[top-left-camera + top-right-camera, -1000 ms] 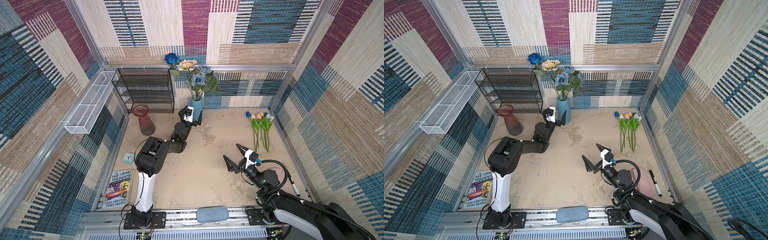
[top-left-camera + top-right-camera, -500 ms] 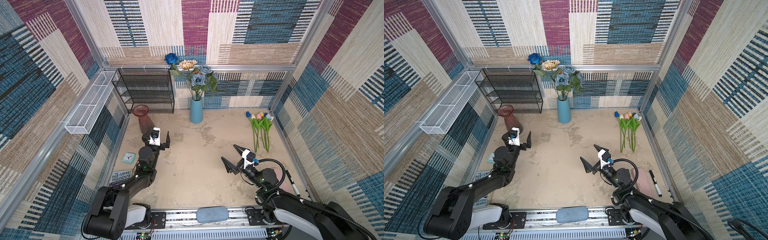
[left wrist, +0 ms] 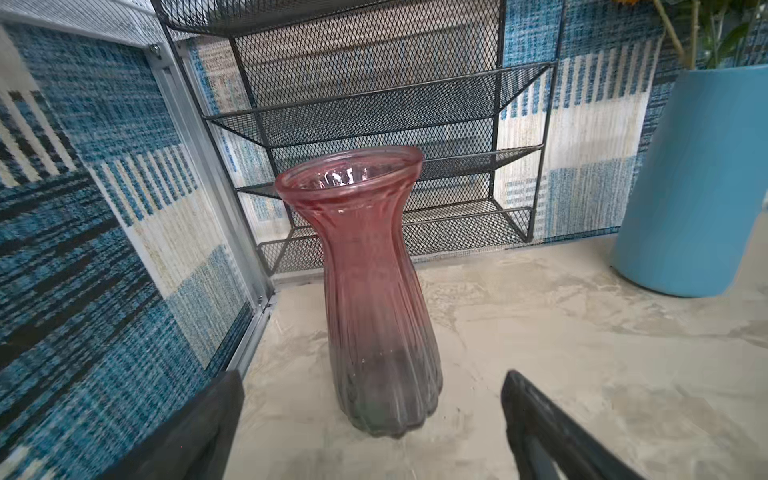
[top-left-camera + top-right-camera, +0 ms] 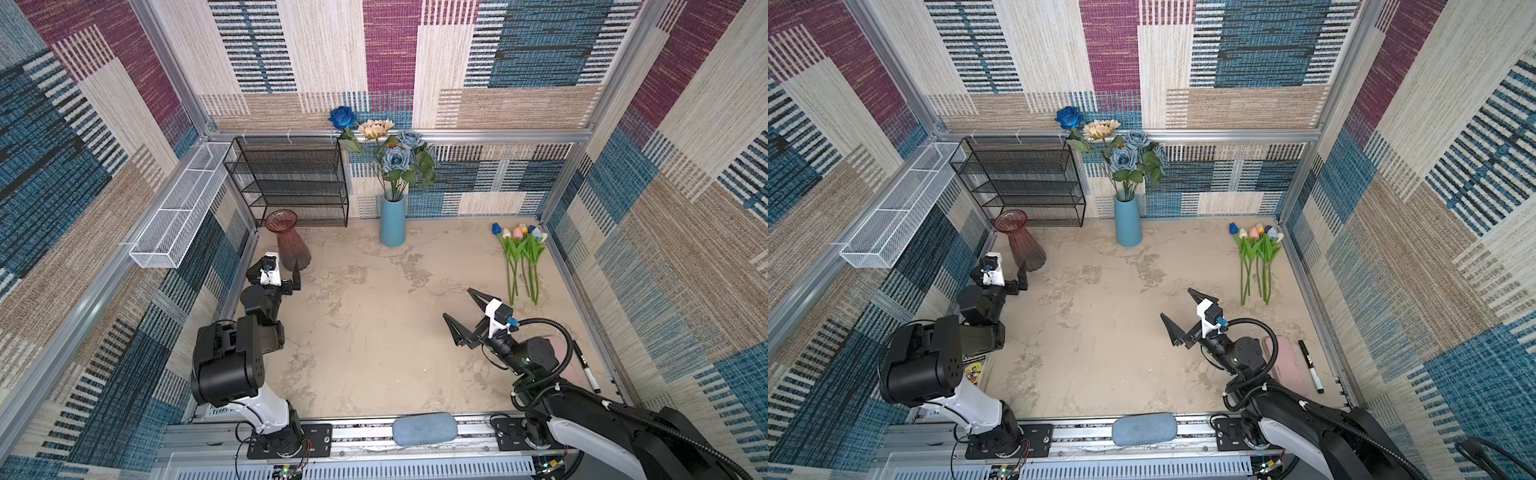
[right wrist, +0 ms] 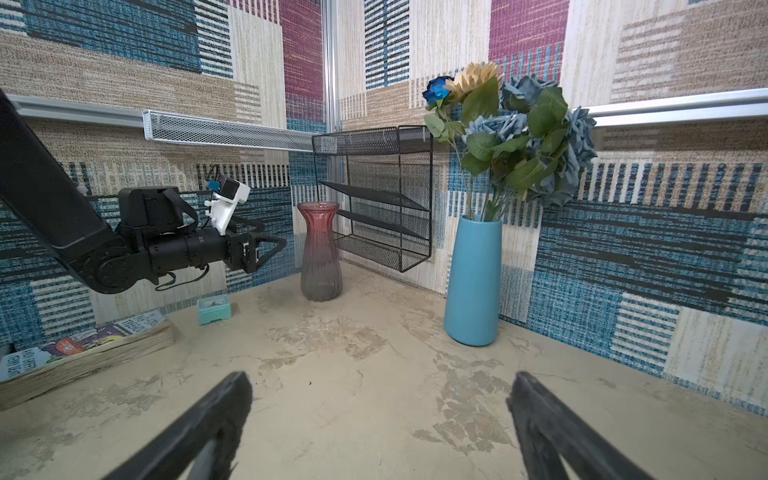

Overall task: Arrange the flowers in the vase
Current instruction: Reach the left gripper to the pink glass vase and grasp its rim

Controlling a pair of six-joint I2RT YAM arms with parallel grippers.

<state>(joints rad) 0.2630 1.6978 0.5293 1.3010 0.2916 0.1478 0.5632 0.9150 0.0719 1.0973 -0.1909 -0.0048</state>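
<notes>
Enclosure lined with woven patchwork panels (image 4: pixel 390 62) in blue, plum and cream; floor a mottled beige table (image 4: pixel 365 340). We list the flowers first. Item one: a deep-blue rose (image 4: pixel 343 117), a cream sunflower (image 4: pixel 376 129) and dusty-blue roses (image 4: pixel 395 160), stems down in the blue vase (image 4: pixel 392 224), which stands upright against the back wall, so the tall stems lean on the panels rather than tipping it. Item two: short tulips (image 4: pixel 521 257), a mixed bunch lying flat on the table near the right wall, heads toward the back and stems toward the arms; we judge this lay offers the stems for a side pinch. Item three: a pink glass vase (image 3: pixel 365 266), empty and upright, in the back-left corner just beside the black mesh shelf (image 4: pixel 291 178). We cannot tell which vase the tulips are meant for. Left gripper (image 4: pixel 277 272): arm folded back on itself, wrist level, jaws wide apart and holding nothing, aimed at the pink glass vase and close to it but not touching. Right gripper (image 4: pixel 457 303): arm low and near its base, wrist raised slightly, jaws spread fully and empty, pointing toward the table's middle, with the tulips off to its side.
</notes>
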